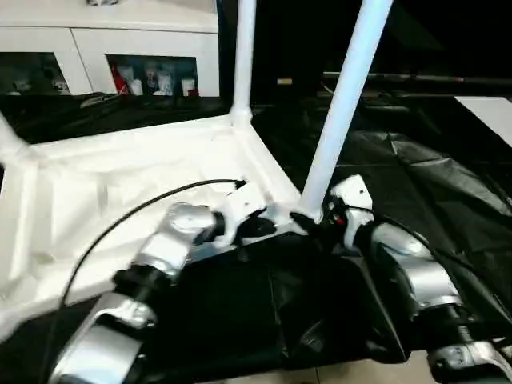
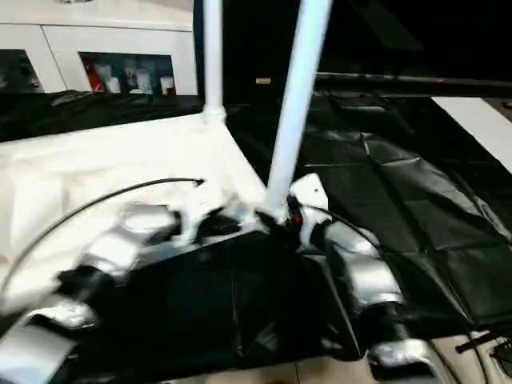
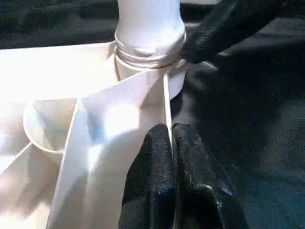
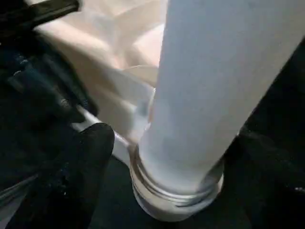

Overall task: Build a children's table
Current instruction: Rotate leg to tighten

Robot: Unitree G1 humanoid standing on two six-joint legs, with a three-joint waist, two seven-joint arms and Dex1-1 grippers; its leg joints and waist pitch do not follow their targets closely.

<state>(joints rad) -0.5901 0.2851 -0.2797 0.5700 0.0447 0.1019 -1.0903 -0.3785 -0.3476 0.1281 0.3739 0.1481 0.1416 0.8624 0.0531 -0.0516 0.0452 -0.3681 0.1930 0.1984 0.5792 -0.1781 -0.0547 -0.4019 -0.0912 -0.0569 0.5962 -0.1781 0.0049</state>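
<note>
While upturned on the black-draped worktop (image 1: 448,200), the children's table (image 1: 120,192) shows its ribbed white plastic underside.
Left gripper (image 3: 171,143) fingers pinch a thin rib; right gripper (image 1: 316,220) fingers clasp the smooth tapered leg (image 1: 344,104), at 3 o'clock.

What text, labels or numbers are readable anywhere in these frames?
None readable.
Table top and legs: plain white, no markings.
Items behind the cabinet's glass doors: coloured packaging, too blurred to read.
Black cloth: no print.
</note>
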